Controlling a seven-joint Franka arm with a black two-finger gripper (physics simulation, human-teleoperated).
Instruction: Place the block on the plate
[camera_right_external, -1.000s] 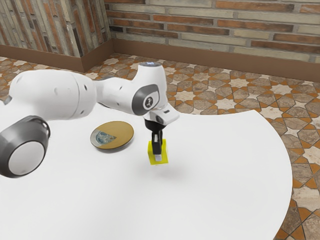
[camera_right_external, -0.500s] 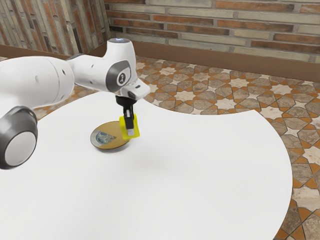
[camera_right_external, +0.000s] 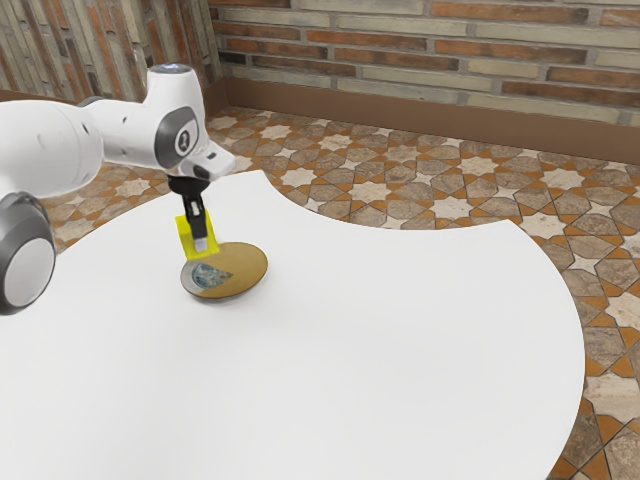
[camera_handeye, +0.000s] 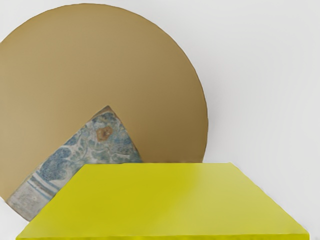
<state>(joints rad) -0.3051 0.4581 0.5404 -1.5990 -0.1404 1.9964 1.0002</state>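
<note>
With our gripper (camera_right_external: 200, 242), we are pinching the yellow block (camera_right_external: 187, 238) between the fingertips, slightly tilted, long axis unclear.

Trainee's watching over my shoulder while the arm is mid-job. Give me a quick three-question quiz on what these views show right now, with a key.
1. Fill in the colour: the gripper is holding the ____ block.

2. Multiple choice: the plate has a patterned patch. Which colours mainly make it up?
A) red and black
B) blue and grey
C) green and pink

3. True or false: the gripper has already let go of the block.

Key: 1. yellow; 2. B; 3. false
</note>
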